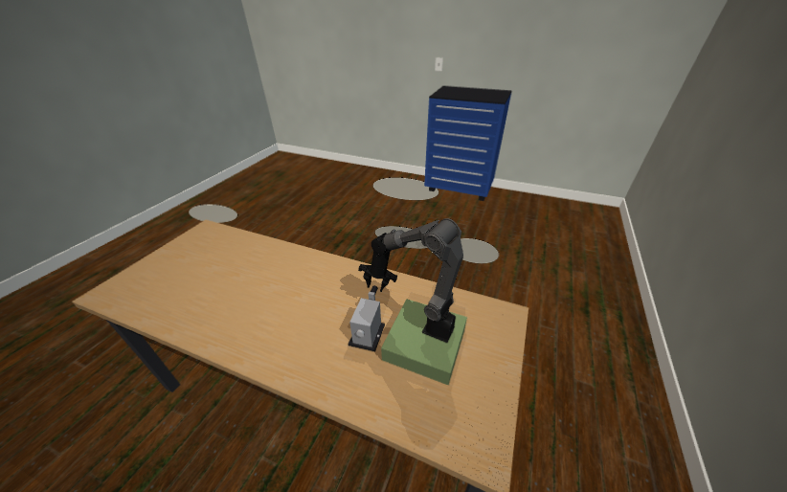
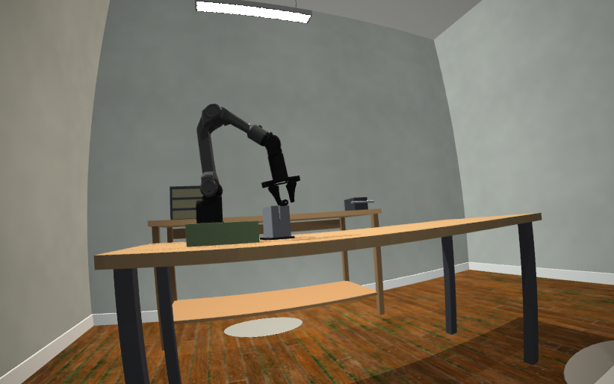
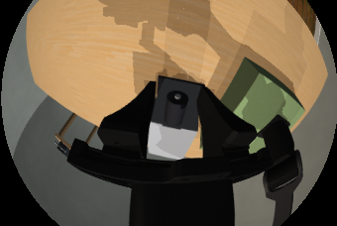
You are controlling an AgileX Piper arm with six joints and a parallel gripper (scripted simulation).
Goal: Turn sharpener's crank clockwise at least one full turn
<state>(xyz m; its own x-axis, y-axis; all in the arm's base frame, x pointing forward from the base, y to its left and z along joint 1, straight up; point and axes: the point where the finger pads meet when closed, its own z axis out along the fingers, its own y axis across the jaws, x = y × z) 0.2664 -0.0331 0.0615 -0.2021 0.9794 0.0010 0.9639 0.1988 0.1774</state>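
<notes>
The grey pencil sharpener (image 1: pixel 366 321) stands on a dark base plate on the wooden table, next to the arm's green mount block (image 1: pixel 424 339). Its dark crank handle (image 1: pixel 372 290) sticks up at the far end of its top. My gripper (image 1: pixel 379 281) points down just above the sharpener, fingers apart. In the exterior view the fingertips (image 2: pixel 283 196) are level with the crank knob (image 2: pixel 283 203) over the sharpener (image 2: pixel 276 221). In the wrist view the knob (image 3: pixel 176 99) lies between the two fingers, with a gap on each side. The gripper is open.
The green block (image 2: pixel 222 232) with the arm base stands right beside the sharpener. A blue drawer cabinet (image 1: pixel 466 142) stands at the far wall. A second wooden table (image 2: pixel 338 215) behind holds a small grey device (image 2: pixel 356 203) and a drawer box (image 2: pixel 183 202).
</notes>
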